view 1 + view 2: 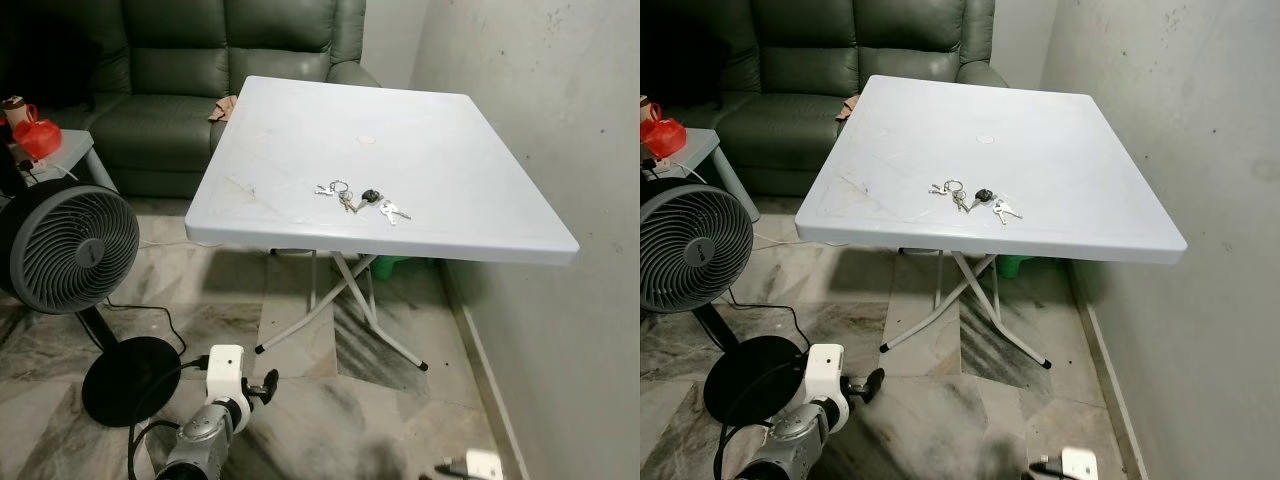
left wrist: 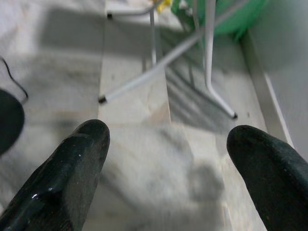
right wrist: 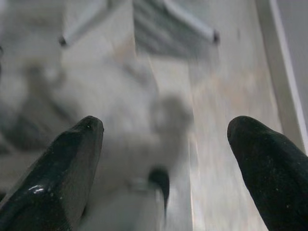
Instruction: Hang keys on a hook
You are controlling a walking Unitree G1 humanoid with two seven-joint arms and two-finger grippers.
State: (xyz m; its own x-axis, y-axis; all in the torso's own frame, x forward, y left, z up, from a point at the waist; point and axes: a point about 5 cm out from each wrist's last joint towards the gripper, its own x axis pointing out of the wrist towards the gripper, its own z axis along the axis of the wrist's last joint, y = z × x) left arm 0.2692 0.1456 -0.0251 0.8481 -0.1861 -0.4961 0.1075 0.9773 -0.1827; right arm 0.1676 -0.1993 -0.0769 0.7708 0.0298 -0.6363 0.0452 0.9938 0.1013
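Note:
A bunch of keys (image 1: 360,199) on rings, with one black fob, lies near the front edge of a white folding table (image 1: 420,120). Both arms hang low in front of the table, well below the keys. The left arm (image 1: 222,400) is at the bottom left, and its left gripper (image 2: 167,168) stands open over the marble floor, its black fingers (image 2: 72,173) wide apart with nothing between them. The right arm (image 1: 478,465) peeks in at the bottom right. The right gripper (image 3: 166,166) is also open and empty above the floor.
A black floor fan (image 1: 70,248) on a round base (image 1: 130,380) stands at the left, its cable trailing over the floor. A green sofa (image 1: 200,90) sits behind the table. A side table (image 1: 75,150) holds a red object (image 1: 38,136). A grey wall (image 1: 570,120) runs along the right.

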